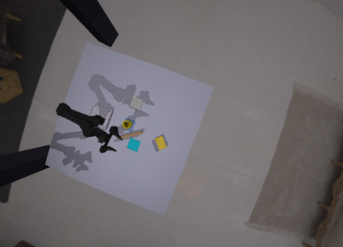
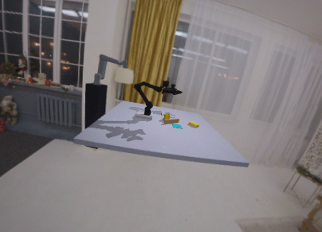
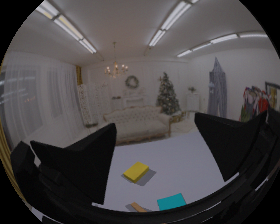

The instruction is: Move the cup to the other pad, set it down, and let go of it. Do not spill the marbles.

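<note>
The yellow cup (image 1: 126, 124) (image 2: 166, 116) stands upright on a blue pad (image 1: 132, 122). Its inside looks dark in the top view; marbles cannot be made out. A cyan pad (image 1: 133, 144) (image 2: 177, 126) (image 3: 171, 202) lies flat with nothing on it. An orange-brown bar (image 1: 132, 135) (image 2: 171, 121) (image 3: 137, 207) lies between the cup and the cyan pad. My gripper (image 1: 118, 144) (image 2: 181, 92) (image 3: 157, 122) is open and empty, high above the table and pointing outward. The cup is out of sight in the wrist view.
A yellow block (image 1: 161, 143) (image 2: 194, 124) (image 3: 136, 171) lies beyond the cyan pad. A pale beige square (image 1: 136, 103) lies on the other side of the cup. The arm's light base plate (image 1: 106, 113) is on the table (image 1: 174, 95) (image 2: 191, 150) (image 3: 176, 155).
</note>
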Controlling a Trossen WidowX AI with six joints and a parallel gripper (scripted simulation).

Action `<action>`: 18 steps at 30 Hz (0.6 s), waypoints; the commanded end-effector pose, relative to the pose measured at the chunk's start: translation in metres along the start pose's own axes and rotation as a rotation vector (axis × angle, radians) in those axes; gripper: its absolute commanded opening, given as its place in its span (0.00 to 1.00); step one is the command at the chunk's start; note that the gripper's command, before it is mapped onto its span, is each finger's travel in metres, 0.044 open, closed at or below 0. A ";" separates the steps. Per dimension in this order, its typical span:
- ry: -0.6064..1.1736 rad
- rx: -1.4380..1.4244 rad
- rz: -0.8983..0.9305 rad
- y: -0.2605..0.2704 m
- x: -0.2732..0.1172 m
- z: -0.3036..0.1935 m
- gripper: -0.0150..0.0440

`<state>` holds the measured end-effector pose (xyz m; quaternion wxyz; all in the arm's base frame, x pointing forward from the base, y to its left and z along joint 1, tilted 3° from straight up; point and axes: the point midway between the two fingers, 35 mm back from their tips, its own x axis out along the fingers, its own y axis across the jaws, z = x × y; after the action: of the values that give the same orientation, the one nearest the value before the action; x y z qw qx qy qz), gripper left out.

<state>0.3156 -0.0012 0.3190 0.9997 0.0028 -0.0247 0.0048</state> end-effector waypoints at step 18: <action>1.097 0.982 -0.467 0.072 -0.045 -0.195 0.54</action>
<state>0.3163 0.0474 0.1841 0.8790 0.3434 0.3267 -0.0512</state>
